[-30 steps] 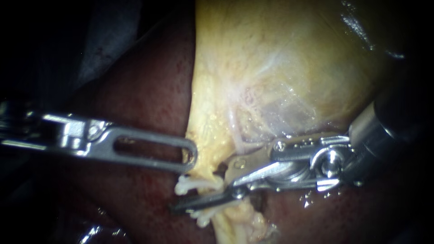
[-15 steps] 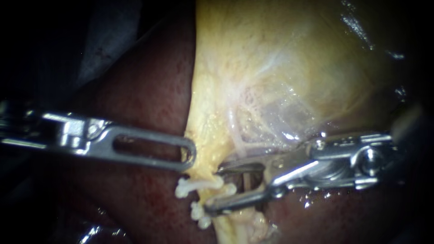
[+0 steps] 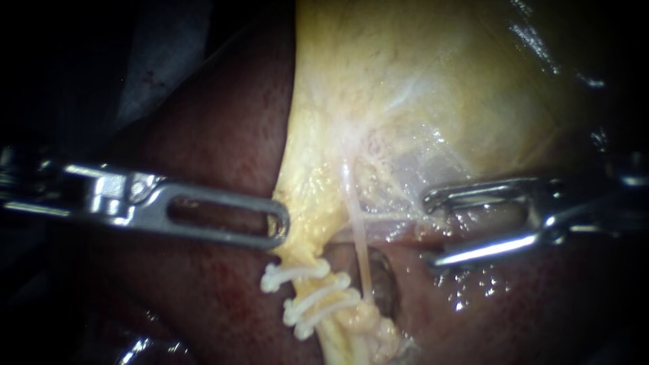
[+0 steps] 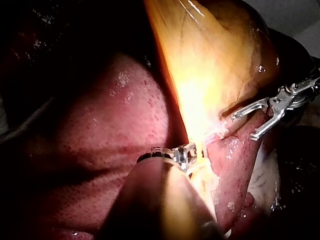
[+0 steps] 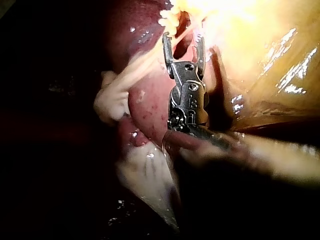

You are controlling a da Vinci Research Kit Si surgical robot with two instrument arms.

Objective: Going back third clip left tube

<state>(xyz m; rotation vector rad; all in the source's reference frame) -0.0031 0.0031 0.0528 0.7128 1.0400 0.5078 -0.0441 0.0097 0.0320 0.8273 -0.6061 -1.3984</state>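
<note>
Right end effector (image 3: 433, 230) gaped wide, empty; ahead of it three white ribbed clips (image 3: 318, 297) crossed the pale yellow tube (image 3: 341, 334). Left end effector (image 3: 284, 226) clamped yellowish gallbladder tissue (image 3: 301, 203).

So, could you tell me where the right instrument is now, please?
Endoscope view, right side: the right instrument lies over the liver, apart from the three clips at lower centre.

2 instruments, left instrument (image 3: 278, 226) from the left edge and right instrument (image 3: 433, 230) from the right edge, 3 white clips (image 3: 318, 298) at lower centre, 2 tubes, left tube (image 3: 303, 253) and thin pale tube (image 3: 359, 250), 1 gallbladder (image 3: 419, 88), 1 liver (image 3: 223, 149)
</note>
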